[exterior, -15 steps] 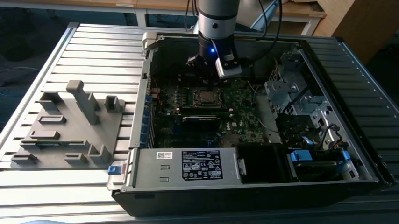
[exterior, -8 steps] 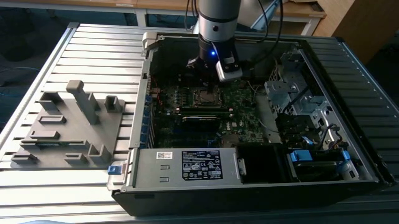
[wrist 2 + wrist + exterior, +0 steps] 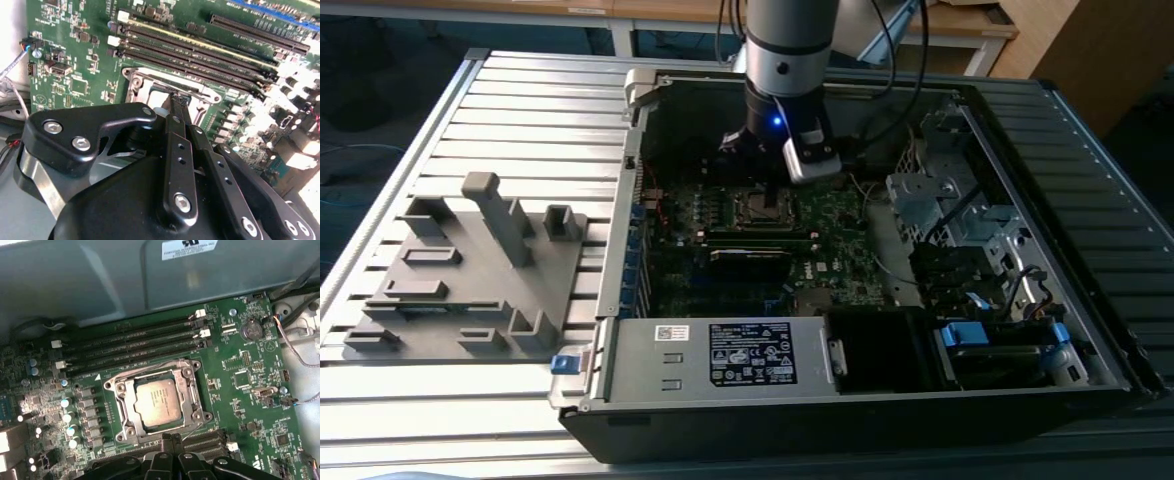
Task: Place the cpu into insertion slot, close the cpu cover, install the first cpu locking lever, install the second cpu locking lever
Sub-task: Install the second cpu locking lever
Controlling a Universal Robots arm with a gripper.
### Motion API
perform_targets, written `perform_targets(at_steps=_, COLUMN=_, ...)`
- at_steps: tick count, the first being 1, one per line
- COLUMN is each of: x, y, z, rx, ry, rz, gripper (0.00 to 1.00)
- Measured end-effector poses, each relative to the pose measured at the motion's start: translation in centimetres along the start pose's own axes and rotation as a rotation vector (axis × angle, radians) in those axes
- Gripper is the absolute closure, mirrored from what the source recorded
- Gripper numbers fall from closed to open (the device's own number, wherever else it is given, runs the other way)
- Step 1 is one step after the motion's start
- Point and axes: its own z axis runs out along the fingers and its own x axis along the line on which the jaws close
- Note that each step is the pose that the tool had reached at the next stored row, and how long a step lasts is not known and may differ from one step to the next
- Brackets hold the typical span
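Starting at the exterior view's left, a grey fixture plate [image 3: 467, 275] with upright blocks lies on the slatted table [image 3: 520, 100], just beside an open computer case [image 3: 881, 400]. Inside the case, the green motherboard [image 3: 834, 225] lies flat, and the arm [image 3: 787, 45] reaches down over it, with the gripper [image 3: 781, 165] poised right above the insertion slot [image 3: 767, 207].

In the first wrist view, the cpu [image 3: 157, 402] sits seated in the insertion slot [image 3: 120, 385], its dull silver top showing through the cut-out of the cpu cover [image 3: 190, 400], which lies flat over the socket. Long black memory slots [image 3: 135, 342] run just beside the socket. The gripper [image 3: 172, 439] hangs at the socket's edge, its fingertips [image 3: 166, 440] pressed together with nothing between them.

In the second wrist view, the clenched gripper [image 3: 176, 102] points its fingers [image 3: 177, 145] down at the silvery rim of the cpu cover [image 3: 150, 80]; whether the tips touch the metal I cannot tell.
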Motion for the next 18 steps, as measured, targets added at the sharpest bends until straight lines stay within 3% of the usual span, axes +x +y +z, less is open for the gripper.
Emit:
perform_targets(at_steps=7, x=-0.16, y=-0.67, z=-0.01, rx=-0.0006, ry=-0.0009, rz=-0.010, gripper=0.90)
perform_targets(at_steps=13, x=-0.15, y=-1.01, z=-0.01, rx=-0.0031, ry=-0.0028, rz=-0.051, gripper=0.90)
perform_targets(at_steps=18, x=0.44, y=-1.33, z=0.05, rx=-0.0043, ry=-0.0052, rz=-0.062, gripper=0.90)
